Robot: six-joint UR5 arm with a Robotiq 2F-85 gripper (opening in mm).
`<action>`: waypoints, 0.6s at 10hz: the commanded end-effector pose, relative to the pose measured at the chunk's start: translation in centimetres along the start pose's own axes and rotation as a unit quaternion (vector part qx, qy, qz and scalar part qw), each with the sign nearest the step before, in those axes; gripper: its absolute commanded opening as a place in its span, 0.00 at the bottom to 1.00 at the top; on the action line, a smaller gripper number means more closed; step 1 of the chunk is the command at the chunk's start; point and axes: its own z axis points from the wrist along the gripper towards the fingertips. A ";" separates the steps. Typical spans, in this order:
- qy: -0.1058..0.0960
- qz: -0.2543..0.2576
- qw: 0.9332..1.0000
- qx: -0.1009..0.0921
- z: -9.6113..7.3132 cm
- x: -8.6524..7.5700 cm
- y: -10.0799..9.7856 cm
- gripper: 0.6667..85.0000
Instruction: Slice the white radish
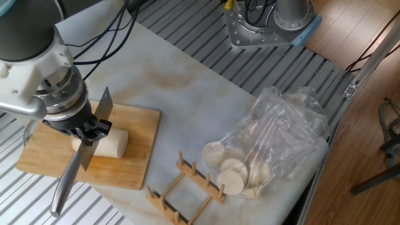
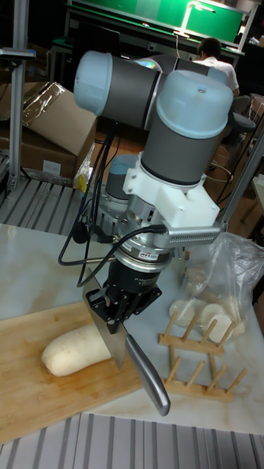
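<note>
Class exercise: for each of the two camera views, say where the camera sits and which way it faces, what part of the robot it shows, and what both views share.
Fixed view: high up, angled down across the table; shows the wrist and gripper clamping the knife.
Tall fixed view: raised above the table's edge, angled down, facing the arm head-on; shows elbow, wrist and gripper.
Shared: white radish on the cutting board, wooden rack, plastic bag.

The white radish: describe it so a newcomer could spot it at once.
Find the light wooden cutting board at the table's left. On it lies the thick, smooth cream-white cylinder, the white radish, under the gripper-held steel knife. Unlike the pale round slices in the clear plastic bag, it is one whole piece.
</note>
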 end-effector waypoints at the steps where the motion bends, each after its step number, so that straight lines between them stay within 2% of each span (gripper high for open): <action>1: -0.007 -0.001 1.000 -0.010 0.9 0.4 0.3 0.01; 4: -0.003 0.011 1.000 -0.020 1.3 1.3 0.9 0.01; 6: -0.001 0.010 1.000 -0.020 1.4 1.5 0.9 0.01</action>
